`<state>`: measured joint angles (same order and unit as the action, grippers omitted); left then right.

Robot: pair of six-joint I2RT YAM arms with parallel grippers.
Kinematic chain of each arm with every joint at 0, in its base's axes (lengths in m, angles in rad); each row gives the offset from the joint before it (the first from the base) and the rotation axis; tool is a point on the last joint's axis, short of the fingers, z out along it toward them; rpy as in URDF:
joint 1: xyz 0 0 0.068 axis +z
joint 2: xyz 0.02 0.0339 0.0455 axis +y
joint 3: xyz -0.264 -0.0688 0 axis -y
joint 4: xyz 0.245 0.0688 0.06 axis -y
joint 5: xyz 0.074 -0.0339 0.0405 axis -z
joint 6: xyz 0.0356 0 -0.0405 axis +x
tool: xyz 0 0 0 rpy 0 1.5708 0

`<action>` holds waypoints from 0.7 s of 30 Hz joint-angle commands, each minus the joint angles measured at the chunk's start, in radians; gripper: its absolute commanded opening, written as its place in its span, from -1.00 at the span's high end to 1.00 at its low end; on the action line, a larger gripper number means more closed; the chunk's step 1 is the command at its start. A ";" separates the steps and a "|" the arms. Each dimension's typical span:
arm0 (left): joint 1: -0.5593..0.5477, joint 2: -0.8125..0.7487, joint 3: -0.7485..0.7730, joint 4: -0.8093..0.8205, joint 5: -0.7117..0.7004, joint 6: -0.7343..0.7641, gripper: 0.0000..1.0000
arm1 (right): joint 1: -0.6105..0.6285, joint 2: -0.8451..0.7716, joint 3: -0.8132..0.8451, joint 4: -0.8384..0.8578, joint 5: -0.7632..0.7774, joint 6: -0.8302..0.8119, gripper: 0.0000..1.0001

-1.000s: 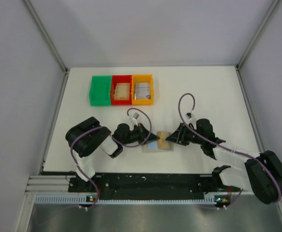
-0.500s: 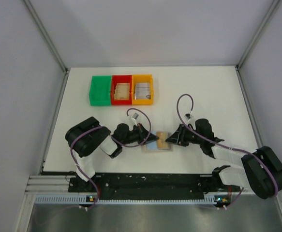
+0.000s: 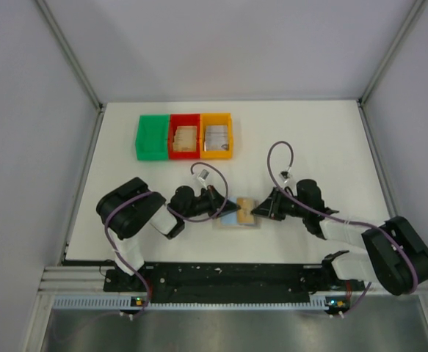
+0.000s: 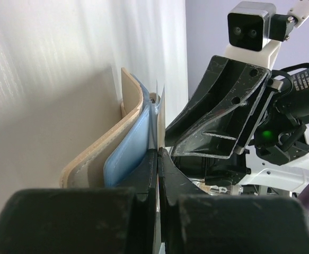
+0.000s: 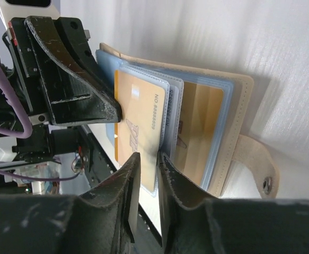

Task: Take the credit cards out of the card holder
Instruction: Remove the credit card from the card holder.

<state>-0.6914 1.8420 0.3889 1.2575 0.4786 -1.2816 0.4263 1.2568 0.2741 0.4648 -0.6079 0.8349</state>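
The open card holder [image 5: 242, 108] lies on the white table [image 3: 309, 139] between the two arms, the left gripper [image 4: 157, 164] pinched tight on its blue-grey lining and the right gripper [image 5: 148, 161] closing on a tan card [image 5: 138, 114] printed "NO 88888…", its last digits unclear.

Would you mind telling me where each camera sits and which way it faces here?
Top external: above and behind, looking down on the table; left arm and right arm show, bases at bottom.
Left wrist: on the left arm, facing rightward at the holder edge-on; left end effector at bottom, shut on the holder.
Right wrist: on the right arm, facing leftward into the open holder; right end effector at bottom, straddling a card.
Shared: both wrist views show the holder and the opposite end effector.
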 commanded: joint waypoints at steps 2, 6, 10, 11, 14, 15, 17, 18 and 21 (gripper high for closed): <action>-0.005 -0.038 0.015 0.364 0.034 -0.010 1.00 | -0.009 0.004 -0.003 0.132 -0.041 0.029 0.87; 0.006 -0.041 0.004 0.364 0.038 -0.010 0.93 | -0.018 -0.011 -0.007 0.088 -0.013 0.007 1.00; 0.035 -0.047 -0.027 0.382 0.046 -0.018 0.90 | -0.044 -0.027 -0.021 0.064 -0.006 -0.003 1.00; 0.039 -0.049 -0.036 0.382 0.046 -0.018 0.90 | -0.046 -0.030 -0.019 0.049 -0.004 -0.011 1.00; 0.055 -0.055 -0.057 0.382 0.057 -0.012 0.89 | -0.049 -0.028 -0.012 0.025 0.005 -0.028 1.00; 0.058 -0.059 -0.062 0.378 0.063 -0.007 0.89 | -0.047 -0.028 -0.012 0.021 0.007 -0.031 1.00; 0.066 -0.064 -0.074 0.370 0.068 0.002 0.89 | -0.047 -0.027 -0.007 0.009 0.017 -0.037 1.00; 0.066 -0.064 -0.077 0.373 0.071 0.002 0.89 | -0.047 -0.022 -0.006 0.014 0.011 -0.039 1.00; 0.066 -0.056 -0.070 0.413 0.086 -0.007 0.92 | -0.049 -0.013 0.000 0.073 -0.041 -0.022 1.00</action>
<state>-0.6292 1.8149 0.3206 1.2648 0.5270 -1.2842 0.3889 1.2503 0.2615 0.4641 -0.6048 0.8219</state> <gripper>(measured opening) 0.053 0.004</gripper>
